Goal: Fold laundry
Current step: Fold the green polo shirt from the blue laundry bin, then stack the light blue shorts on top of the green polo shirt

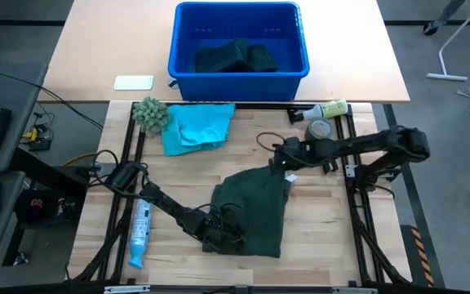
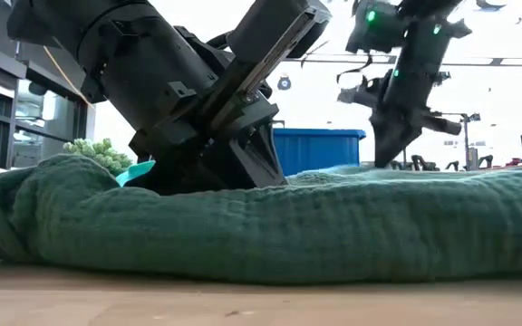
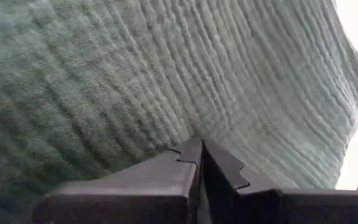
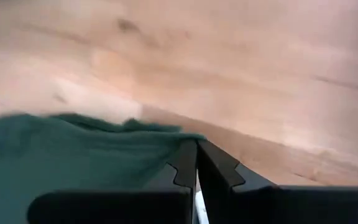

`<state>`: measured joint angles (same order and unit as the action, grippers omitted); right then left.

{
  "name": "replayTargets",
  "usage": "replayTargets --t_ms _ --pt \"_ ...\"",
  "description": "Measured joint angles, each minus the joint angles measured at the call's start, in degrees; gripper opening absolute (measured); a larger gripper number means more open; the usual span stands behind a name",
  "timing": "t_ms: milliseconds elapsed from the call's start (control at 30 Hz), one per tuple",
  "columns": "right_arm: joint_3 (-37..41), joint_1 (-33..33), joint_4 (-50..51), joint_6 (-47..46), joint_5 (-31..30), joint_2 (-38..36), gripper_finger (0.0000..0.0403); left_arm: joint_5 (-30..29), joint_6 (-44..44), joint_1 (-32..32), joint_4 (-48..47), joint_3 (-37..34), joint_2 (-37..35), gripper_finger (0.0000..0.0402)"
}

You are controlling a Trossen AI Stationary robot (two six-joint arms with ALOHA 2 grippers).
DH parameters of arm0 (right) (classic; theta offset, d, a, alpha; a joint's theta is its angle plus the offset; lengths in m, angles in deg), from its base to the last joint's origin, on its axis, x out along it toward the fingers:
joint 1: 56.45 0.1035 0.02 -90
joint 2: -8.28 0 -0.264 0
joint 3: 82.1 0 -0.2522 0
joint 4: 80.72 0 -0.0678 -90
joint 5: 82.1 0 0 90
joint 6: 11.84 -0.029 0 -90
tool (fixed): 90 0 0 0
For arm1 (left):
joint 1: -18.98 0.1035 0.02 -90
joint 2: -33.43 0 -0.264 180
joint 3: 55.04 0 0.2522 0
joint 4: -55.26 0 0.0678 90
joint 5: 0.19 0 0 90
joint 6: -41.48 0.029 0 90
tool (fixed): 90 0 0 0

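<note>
Both arms stretched low, hands (image 1: pixel 219 237) (image 1: pixel 280 159) pinched shut on dark green garment (image 1: pixel 255 212).

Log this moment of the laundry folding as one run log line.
step: folding dark green garment | left gripper: shut on its near-left edge | right gripper: shut on its far-right corner | turquoise garment: lying folded

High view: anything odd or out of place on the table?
Nothing damaged or spilled. The dark green garment lies rumpled, both grippers shut on it: left at its near edge, right at its far corner. The turquoise shirt lies folded, slightly wrinkled.
</note>
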<state>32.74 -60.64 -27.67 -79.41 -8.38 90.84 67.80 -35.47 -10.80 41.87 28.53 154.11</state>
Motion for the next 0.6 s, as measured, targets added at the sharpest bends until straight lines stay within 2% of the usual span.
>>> replayTargets --t_ms 133,300,433,500,600 --pt "0.0 -0.3 0.0 -0.3 -1.1 -7.1 0.0 1.6 4.4 1.2 -0.4 -0.2 -1.4 0.0" --pt "0.0 0.2 1.4 1.9 1.2 -15.3 0.0 4.0 11.7 3.9 -0.4 -0.3 -3.8 0.0" --pt "0.0 2.7 3.1 0.1 1.3 -21.3 0.0 6.9 21.3 6.6 -1.2 -0.3 -8.4 0.0" --pt "0.0 4.2 4.0 -1.3 0.0 -23.7 0.0 5.5 26.2 8.2 -5.5 -0.1 -12.3 0.0" --pt "0.0 5.7 5.2 -2.9 -1.7 -25.6 0.0 0.0 32.3 12.0 -18.7 -0.1 -19.0 0.0"
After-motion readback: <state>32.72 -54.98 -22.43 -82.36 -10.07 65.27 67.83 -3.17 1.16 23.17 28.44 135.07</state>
